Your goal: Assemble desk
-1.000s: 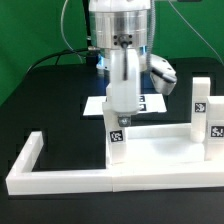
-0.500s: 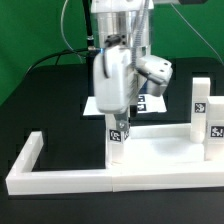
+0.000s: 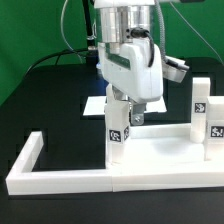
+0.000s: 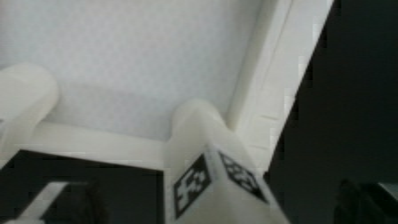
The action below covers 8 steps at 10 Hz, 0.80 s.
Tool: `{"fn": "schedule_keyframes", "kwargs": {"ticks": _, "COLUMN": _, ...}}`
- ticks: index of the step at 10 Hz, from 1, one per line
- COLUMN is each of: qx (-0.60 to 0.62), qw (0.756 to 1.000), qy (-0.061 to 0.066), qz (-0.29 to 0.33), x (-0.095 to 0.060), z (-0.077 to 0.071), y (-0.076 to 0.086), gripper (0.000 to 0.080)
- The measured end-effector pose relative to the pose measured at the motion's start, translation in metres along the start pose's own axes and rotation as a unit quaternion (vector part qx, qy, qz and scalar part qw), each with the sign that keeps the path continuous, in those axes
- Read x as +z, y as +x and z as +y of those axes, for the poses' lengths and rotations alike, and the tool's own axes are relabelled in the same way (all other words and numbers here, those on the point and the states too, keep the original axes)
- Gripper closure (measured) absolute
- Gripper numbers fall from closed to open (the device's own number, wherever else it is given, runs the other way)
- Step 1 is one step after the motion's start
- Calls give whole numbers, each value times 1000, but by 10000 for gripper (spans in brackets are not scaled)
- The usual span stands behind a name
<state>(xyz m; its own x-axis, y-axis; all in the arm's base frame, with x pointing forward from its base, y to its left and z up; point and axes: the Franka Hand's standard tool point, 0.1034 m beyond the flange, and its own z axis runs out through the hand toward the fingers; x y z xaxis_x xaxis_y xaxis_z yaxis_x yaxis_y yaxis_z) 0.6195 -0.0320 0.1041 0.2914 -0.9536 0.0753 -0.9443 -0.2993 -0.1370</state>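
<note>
The white desk top lies flat inside the corner of the border frame, with white tagged legs standing up from it. My gripper is down over the front leg on the exterior view's left and straddles its upper part. One fingertip shows just beside the leg, apart from it, so the jaws look open. In the wrist view the same leg rises between the jaws with two tagged faces showing, above the top's panel. A second leg stands beside it.
Two more tagged legs stand at the exterior view's right end of the top. The long white frame bars run along the front and the exterior view's left. The marker board lies behind the gripper on the black table.
The wrist has turned about the front leg, swinging the hand body toward the exterior view's right. The leg stays upright in the same place.
</note>
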Motion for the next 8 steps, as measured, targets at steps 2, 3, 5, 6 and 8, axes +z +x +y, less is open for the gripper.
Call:
{"fn": "schedule_keyframes", "kwargs": {"ticks": 2, "qx": -61, "qw": 998, "qy": 1, "qz": 2, "x": 0, "z": -1, "y": 2, "gripper": 151}}
{"fn": "schedule_keyframes", "kwargs": {"ticks": 3, "qx": -122, "qw": 992, "qy": -2, "qz": 5, "x": 0, "z": -2, "y": 3, "gripper": 151}}
{"fn": "schedule_keyframes", "kwargs": {"ticks": 5, "qx": -250, "qw": 968, "qy": -10, "qz": 13, "x": -5, "z": -10, "y": 8, "gripper": 151}}
{"fn": "schedule_keyframes", "kwargs": {"ticks": 6, "qx": -280, "qw": 960, "qy": -8, "qz": 15, "x": -7, "z": -15, "y": 12, "gripper": 151}}
{"fn": "schedule_keyframes", "kwargs": {"ticks": 8, "qx": -274, "qw": 962, "qy": -9, "qz": 15, "x": -5, "z": -12, "y": 12, "gripper": 279}}
